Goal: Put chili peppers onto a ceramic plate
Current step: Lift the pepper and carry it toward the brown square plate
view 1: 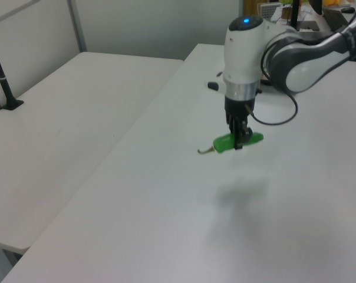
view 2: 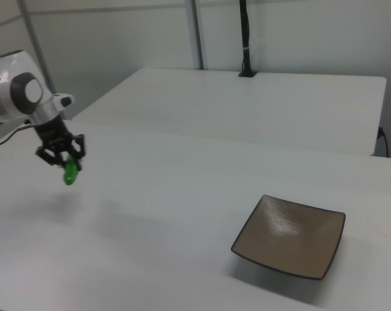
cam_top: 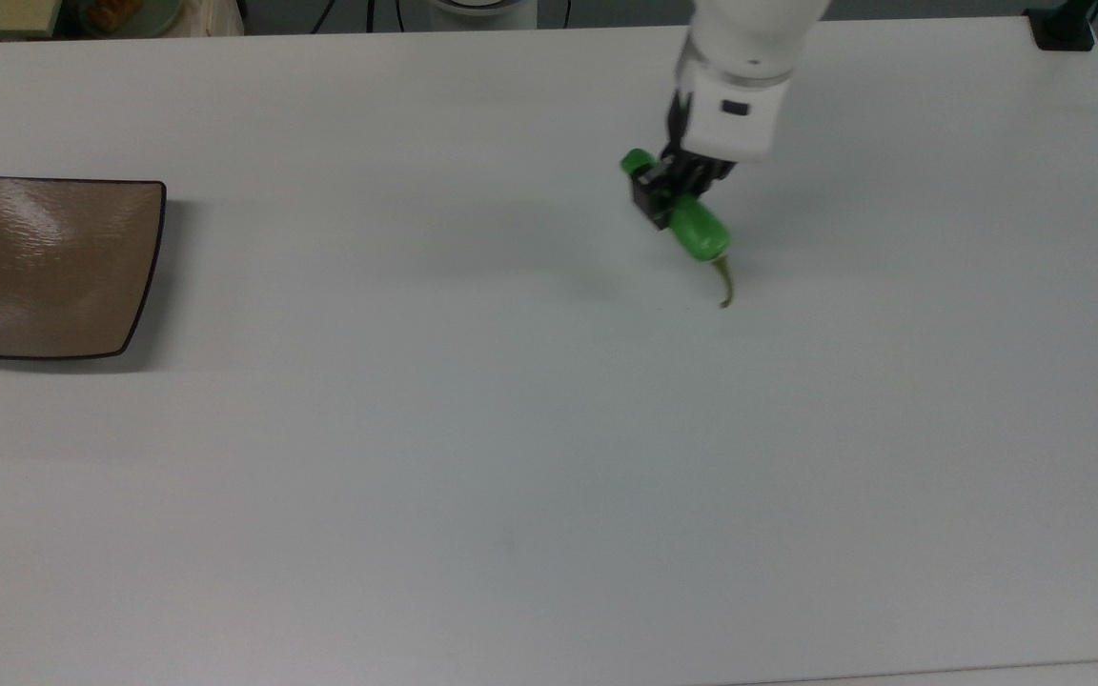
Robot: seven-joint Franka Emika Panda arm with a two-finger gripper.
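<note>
Tool (cam_top: 671, 191) status: my fingers are clamped across the middle of the chili pepper (cam_top: 697, 230), which hangs clear above the counter (cam_top: 511, 429) – its shadow lies apart from it on the surface in the left view. Pepper orientation: roughly level, stem (cam_top: 724, 283) toward the left view's left. Ceramic plate (cam_top: 49, 267) location – well apart, at the top view's left edge, flat on the counter

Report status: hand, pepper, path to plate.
Hand shut on pepper, held above the table. Plate bare, at top view's far left. Nothing between.
</note>
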